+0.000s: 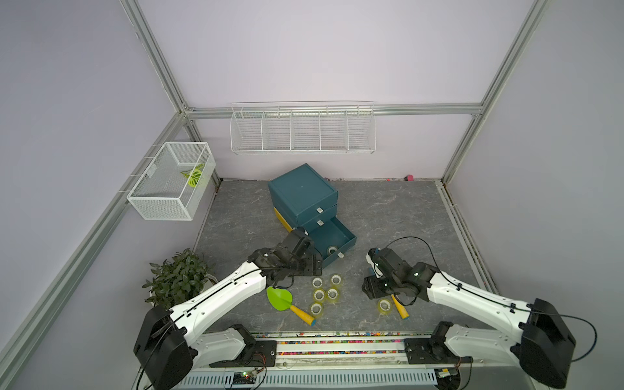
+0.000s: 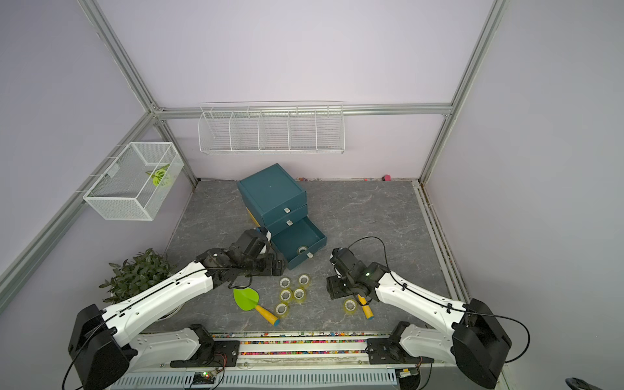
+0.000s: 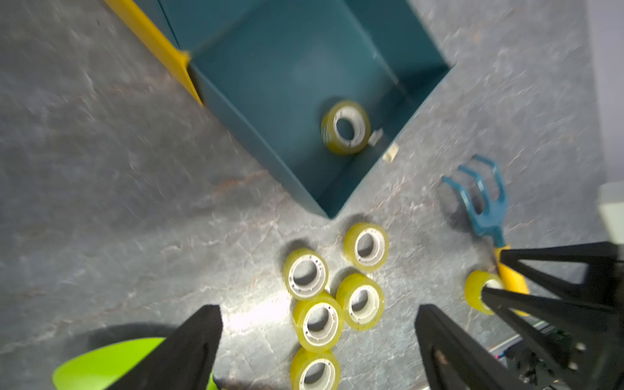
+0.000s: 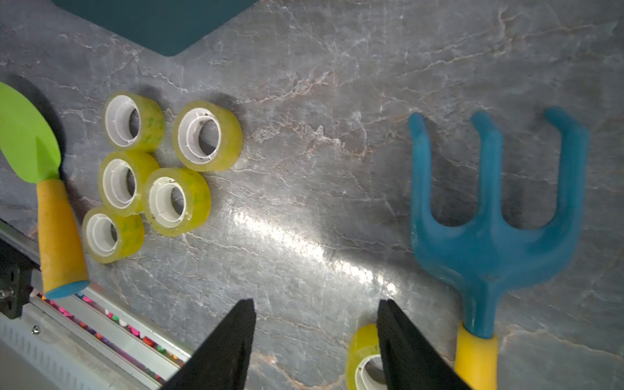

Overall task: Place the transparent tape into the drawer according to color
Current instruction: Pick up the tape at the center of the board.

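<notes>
Transparent tape (image 1: pixel 319 294): five yellow-green rolls stand clustered at the front centre of the bench (image 1: pixel 405 209). A sixth roll (image 1: pixel 332 250) lies in the open bottom drawer (image 1: pixel 329 236), at 12 o'clock from the cluster. A seventh roll (image 1: pixel 384 306) sits at 4 o'clock, beside the blue toy rake (image 4: pixel 489 236).

Left gripper (image 3: pixel 317 309): wide open, empty, poised between cluster and drawer. Right gripper (image 4: pixel 315 301): partly open over the seventh roll, gripping nothing (contact cannot be settled).

Judgement: sorting is at an early stage. The next move calls for straddling one roll, closing on it and carrying it to that drawer.

A green toy shovel (image 1: pixel 279 297) lies at 9 o'clock. The bench is grey and marble-patterned. The walls are lilac, with a wire rack (image 1: pixel 303 135), a mesh basket (image 1: pixel 169 182) and a potted plant (image 1: pixel 177 278).
</notes>
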`<action>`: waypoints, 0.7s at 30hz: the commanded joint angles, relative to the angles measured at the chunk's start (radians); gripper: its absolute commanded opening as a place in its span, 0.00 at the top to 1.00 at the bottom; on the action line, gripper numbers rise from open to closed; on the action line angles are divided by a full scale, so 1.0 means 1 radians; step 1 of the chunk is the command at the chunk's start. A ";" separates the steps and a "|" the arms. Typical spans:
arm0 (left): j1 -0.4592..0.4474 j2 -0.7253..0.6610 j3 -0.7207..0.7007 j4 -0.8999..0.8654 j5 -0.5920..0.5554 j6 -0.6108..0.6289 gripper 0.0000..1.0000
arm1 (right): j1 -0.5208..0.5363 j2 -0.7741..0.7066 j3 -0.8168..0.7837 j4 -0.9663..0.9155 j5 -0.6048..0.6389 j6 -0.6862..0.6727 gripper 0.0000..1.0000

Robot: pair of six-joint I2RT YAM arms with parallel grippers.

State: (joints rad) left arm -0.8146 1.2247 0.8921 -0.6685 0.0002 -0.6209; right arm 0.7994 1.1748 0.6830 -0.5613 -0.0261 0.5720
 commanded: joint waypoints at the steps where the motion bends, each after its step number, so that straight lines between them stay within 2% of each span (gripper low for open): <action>1: -0.050 0.048 -0.024 -0.024 0.003 -0.047 0.10 | 0.007 -0.018 -0.024 -0.009 0.028 0.024 0.37; 11: -0.083 0.136 -0.077 0.009 0.016 -0.038 0.20 | 0.007 -0.029 -0.013 -0.020 0.053 0.013 0.37; 21: -0.083 0.260 -0.015 0.044 -0.037 0.022 0.27 | 0.007 -0.047 -0.008 -0.043 0.071 0.009 0.37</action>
State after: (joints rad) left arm -0.8932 1.4567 0.8391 -0.6407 -0.0036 -0.6308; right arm 0.7994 1.1431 0.6754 -0.5751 0.0193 0.5827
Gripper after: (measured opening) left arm 0.740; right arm 0.629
